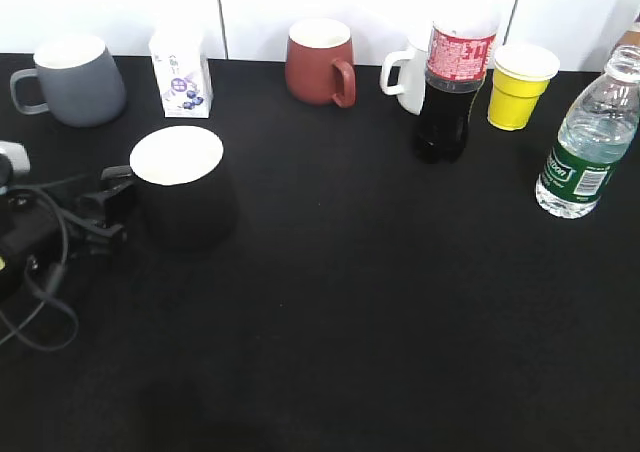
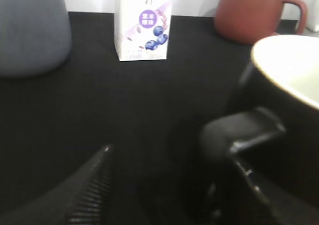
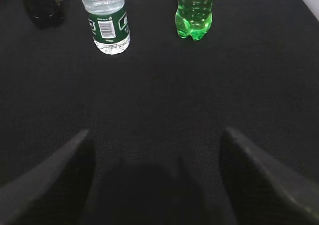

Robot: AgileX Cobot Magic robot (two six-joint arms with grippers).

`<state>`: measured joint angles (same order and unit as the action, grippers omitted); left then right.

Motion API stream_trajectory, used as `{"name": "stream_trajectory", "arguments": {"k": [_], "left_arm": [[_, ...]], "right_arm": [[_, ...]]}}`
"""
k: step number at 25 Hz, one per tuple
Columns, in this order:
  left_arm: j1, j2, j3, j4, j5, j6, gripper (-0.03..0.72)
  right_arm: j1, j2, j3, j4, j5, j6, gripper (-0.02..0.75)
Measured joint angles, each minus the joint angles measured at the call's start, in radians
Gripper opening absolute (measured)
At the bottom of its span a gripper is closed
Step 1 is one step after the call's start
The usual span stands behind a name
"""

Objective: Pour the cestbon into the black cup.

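The black cup [image 1: 185, 187], white inside, stands at the left of the black table. Its squarish handle [image 2: 241, 130] points toward my left gripper [image 1: 108, 207]. In the left wrist view my left gripper [image 2: 169, 150] is open, with the handle close to its right finger; I cannot tell if they touch. The cestbon [image 1: 587, 142], a clear bottle with a dark green label, stands upright at the far right, its cap off. It also shows in the right wrist view [image 3: 105, 21], well ahead of my open, empty right gripper [image 3: 157, 133].
Along the back stand a grey mug [image 1: 75, 80], a small milk carton [image 1: 181, 72], a brick-red mug [image 1: 318, 62], a white mug [image 1: 408, 77], a cola bottle [image 1: 452, 87] and a yellow cup [image 1: 520, 84]. A green bottle [image 3: 195, 11] stands right of the cestbon.
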<state>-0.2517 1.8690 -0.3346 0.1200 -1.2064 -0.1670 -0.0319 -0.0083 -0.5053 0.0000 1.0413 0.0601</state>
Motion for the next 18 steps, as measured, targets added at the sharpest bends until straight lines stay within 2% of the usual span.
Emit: {"name": "stream_trajectory", "arguments": {"k": [3, 6, 7, 8, 10, 14, 18], "left_arm": [[0.000, 0.018, -0.035, -0.014, 0.000, 0.000, 0.479], [0.000, 0.104, -0.132, 0.001, -0.017, -0.001, 0.476], [0.000, 0.132, -0.171, 0.026, -0.027, -0.003, 0.439], [0.000, 0.152, -0.207, 0.066, -0.032, -0.004, 0.342], [0.001, 0.160, -0.224, 0.134, -0.035, -0.003, 0.067], [0.002, 0.153, -0.228, 0.232, -0.023, -0.003, 0.067], [0.002, 0.000, -0.187, 0.364, 0.049, -0.023, 0.062]], "right_arm": [[0.000, 0.000, 0.000, 0.000, 0.000, 0.000, 0.586], [0.000, 0.000, 0.000, 0.000, 0.000, 0.000, 0.585], [0.000, 0.000, 0.000, 0.000, 0.000, 0.000, 0.585], [0.000, 0.000, 0.000, 0.000, 0.000, 0.000, 0.585], [0.000, 0.000, 0.000, 0.000, 0.000, 0.000, 0.585], [0.000, 0.000, 0.000, 0.000, 0.000, 0.000, 0.586], [0.000, 0.000, 0.000, 0.000, 0.000, 0.000, 0.585]]}}
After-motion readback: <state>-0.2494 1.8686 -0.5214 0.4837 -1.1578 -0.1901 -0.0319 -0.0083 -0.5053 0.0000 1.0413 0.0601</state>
